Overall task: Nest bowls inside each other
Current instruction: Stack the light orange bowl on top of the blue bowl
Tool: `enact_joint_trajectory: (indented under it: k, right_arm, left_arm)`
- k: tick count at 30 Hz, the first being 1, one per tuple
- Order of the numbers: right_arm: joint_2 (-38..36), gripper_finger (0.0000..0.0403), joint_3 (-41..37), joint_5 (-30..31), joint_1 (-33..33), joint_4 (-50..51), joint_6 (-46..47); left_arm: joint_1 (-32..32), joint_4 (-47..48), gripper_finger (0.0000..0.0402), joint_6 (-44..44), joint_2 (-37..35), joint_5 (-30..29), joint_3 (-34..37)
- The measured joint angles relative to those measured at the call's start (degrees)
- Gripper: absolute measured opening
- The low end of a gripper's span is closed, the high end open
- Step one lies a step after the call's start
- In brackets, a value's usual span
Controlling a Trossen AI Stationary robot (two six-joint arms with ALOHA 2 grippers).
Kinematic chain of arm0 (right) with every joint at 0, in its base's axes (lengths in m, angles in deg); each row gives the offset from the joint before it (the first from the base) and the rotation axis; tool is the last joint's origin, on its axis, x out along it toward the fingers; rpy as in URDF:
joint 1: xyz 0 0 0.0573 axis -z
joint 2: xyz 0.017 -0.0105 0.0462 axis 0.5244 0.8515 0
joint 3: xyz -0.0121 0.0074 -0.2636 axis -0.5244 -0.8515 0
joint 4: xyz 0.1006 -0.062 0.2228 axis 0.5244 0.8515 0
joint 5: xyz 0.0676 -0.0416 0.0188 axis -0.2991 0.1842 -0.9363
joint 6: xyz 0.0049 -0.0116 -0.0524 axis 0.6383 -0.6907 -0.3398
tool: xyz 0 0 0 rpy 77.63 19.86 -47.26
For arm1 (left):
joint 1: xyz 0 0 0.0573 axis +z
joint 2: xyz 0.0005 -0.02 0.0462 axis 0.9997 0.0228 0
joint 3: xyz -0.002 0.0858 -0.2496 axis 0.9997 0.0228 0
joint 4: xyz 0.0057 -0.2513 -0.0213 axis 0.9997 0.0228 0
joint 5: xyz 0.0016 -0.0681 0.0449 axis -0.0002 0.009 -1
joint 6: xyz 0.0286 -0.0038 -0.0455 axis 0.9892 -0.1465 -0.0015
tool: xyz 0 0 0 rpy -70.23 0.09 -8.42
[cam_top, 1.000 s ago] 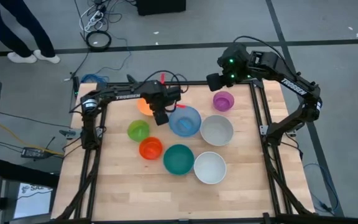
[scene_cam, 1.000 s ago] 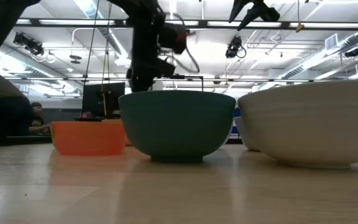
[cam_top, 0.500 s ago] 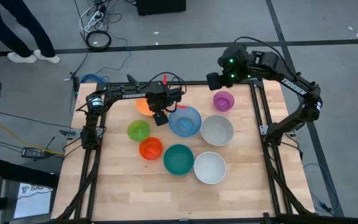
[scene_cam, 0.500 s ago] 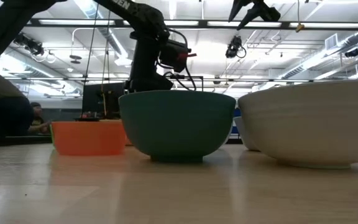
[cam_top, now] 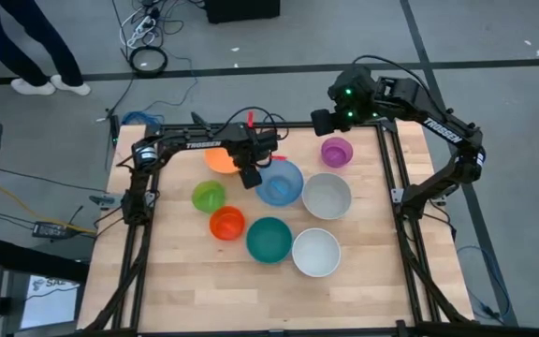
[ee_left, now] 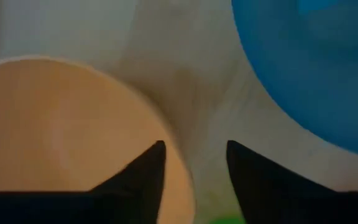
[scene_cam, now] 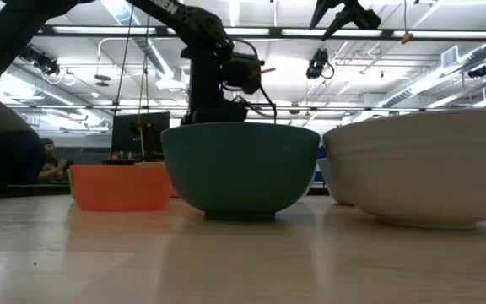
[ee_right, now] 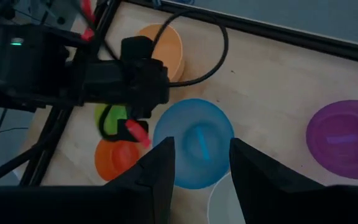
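Eight bowls stand on their bases on the wooden table: orange [cam_top: 216, 160], blue [cam_top: 280, 183], purple [cam_top: 337, 151], grey [cam_top: 327, 195], white [cam_top: 316, 252], teal [cam_top: 269, 240], red-orange [cam_top: 226, 223] and lime green [cam_top: 208, 196]. My left gripper [cam_top: 249, 177] points down, open, low between the orange and blue bowls. In the left wrist view its gripper [ee_left: 192, 152] has one finger over the orange bowl's [ee_left: 61, 137] inside by the rim and the other over bare table; the blue bowl [ee_left: 316, 68] lies beyond. My right gripper [ee_right: 201, 155] hangs open, high over the far right.
In the low view the teal bowl [scene_cam: 239, 169], white bowl [scene_cam: 429, 169] and red-orange bowl [scene_cam: 121, 186] fill the foreground. Bare wood [cam_top: 204, 290] spreads along the near part of the table. A metal frame [cam_top: 138, 243] runs along the table's sides.
My left gripper has sunk and shifted a little toward the table's right edge, from over the orange bowl's edge toward the gap beside the blue bowl. Its fingers stay open. No bowl has moved.
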Motion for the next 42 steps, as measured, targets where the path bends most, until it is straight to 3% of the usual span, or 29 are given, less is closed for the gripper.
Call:
enact_joint_trajectory:
  k: [6, 8, 17, 27, 32, 42]
  right_arm:
    - [0.0, 0.0142, 0.0, 0.1, 0.0, 0.0, 0.0]
    - [0.0, 0.0142, 0.0, 0.1, 0.0, 0.0, 0.0]
    - [0.0, 0.0142, 0.0, 1.0, -0.2, 0.0, -1.0]
    - [0.0, 0.0142, 0.0, 3.0, -0.2, 0.0, -2.7]
    - [0.0, 0.0142, 0.0, 3.5, -0.2, 0.0, -3.7]
    - [0.0, 0.0142, 0.0, 3.8, -0.2, -1.4, -4.5]
  left_arm:
    - [-0.1, 0.7, 0.0036, 0.9, 2.6, 3.2, 0.0]
    - [-0.1, -0.1, 0.0015, 1.0, 2.2, 2.5, -0.2]
    - [0.3, 3.6, 0.0009, 1.4, 1.9, 2.5, -3.6]
    - [-0.1, 15.9, 0.0008, 3.3, -2.2, -0.2, -23.1]
    - [-3.3, 16.8, 0.0008, 3.3, -2.7, 8.6, -32.1]
    - [-10.7, 13.7, 0.0008, -0.4, -0.6, 8.2, -32.9]
